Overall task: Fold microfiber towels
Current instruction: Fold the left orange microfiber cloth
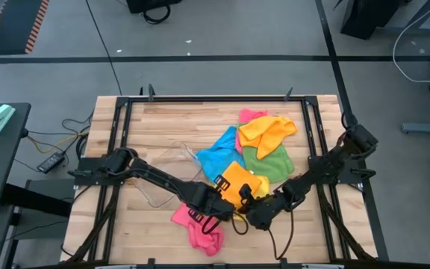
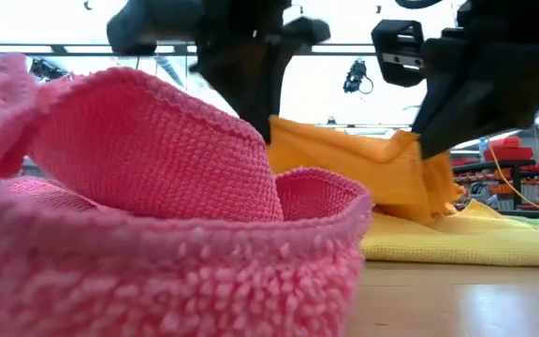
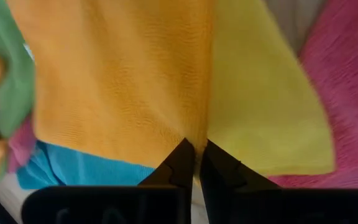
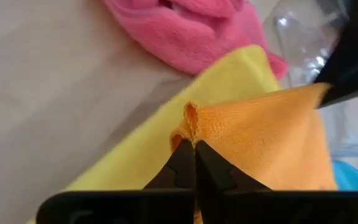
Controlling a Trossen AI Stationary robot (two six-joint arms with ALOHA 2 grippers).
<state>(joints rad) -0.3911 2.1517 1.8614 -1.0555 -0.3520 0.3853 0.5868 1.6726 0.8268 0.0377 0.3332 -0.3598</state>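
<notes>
An orange towel [image 1: 234, 178] lies over a yellow towel [image 1: 258, 184] near the table's middle front. Both grippers are shut on its near edge, my left gripper [image 1: 226, 199] on the left and my right gripper [image 1: 250, 211] on the right. In the low view the orange towel [image 2: 354, 164] is raised between them while the yellow towel [image 2: 457, 239] lies flat on the table. A crumpled pink towel [image 1: 197, 228] rests by the near edge. Blue [image 1: 219, 153], green [image 1: 271, 161], another orange [image 1: 267, 131] and another pink [image 1: 251, 115] towel are heaped behind. My left gripper pinches the orange towel's edge [image 3: 194, 134] between its two fingers, coming steeply from above. The cloth spreads away from the fingertips over the yellow towel. My right gripper pinches a bunched corner of the orange towel [image 4: 190, 121] between its fingertips, slanting down from the right. That corner is raised off the yellow towel [image 4: 142, 149].
A clear plastic tray [image 1: 172, 170] lies on the wooden table [image 1: 163, 123] left of the pile, under my left arm. Black frame rails run along the table's left and right sides. Bare wood shows at the far left and near right.
</notes>
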